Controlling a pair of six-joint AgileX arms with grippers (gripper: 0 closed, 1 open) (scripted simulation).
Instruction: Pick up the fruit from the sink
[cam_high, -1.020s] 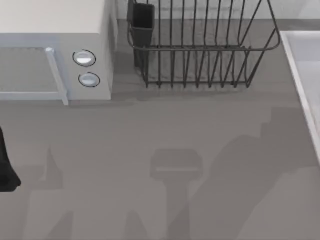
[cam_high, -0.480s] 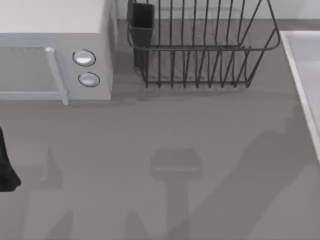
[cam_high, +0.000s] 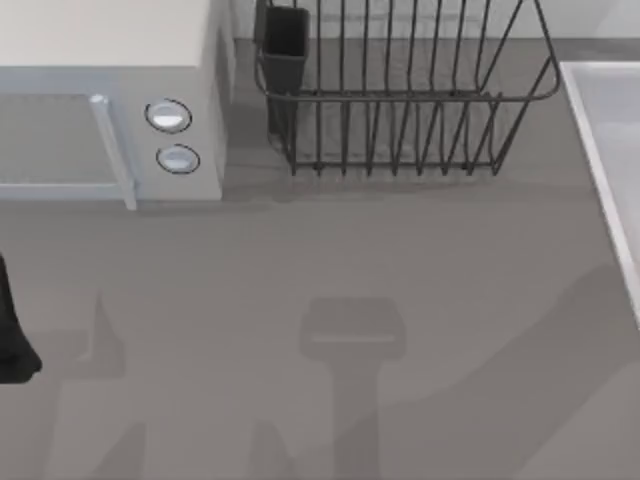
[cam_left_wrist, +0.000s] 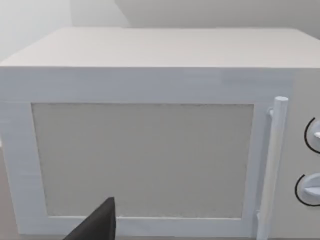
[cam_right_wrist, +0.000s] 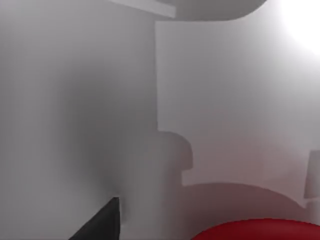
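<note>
The red glossy fruit (cam_right_wrist: 260, 231) lies in the pale grey sink (cam_right_wrist: 225, 100) in the right wrist view, close under the camera. A black piece of my right gripper (cam_right_wrist: 102, 225) hangs over the basin floor just beside the fruit and apart from it. In the top view the sink's raised rim (cam_high: 592, 150) runs along the right edge of the table. My left arm (cam_high: 12, 335) stays parked at the far left edge, and a black piece of its gripper (cam_left_wrist: 100, 226) faces the microwave door.
A white microwave (cam_high: 110, 100) with two round knobs stands at the back left. A dark wire dish rack (cam_high: 400, 90) with a black cup holder stands at the back centre. Arm shadows fall on the grey tabletop (cam_high: 330, 270).
The large shadow on the right half of the table has slid toward the right and the front edge. The left arm, microwave and rack have not moved.
</note>
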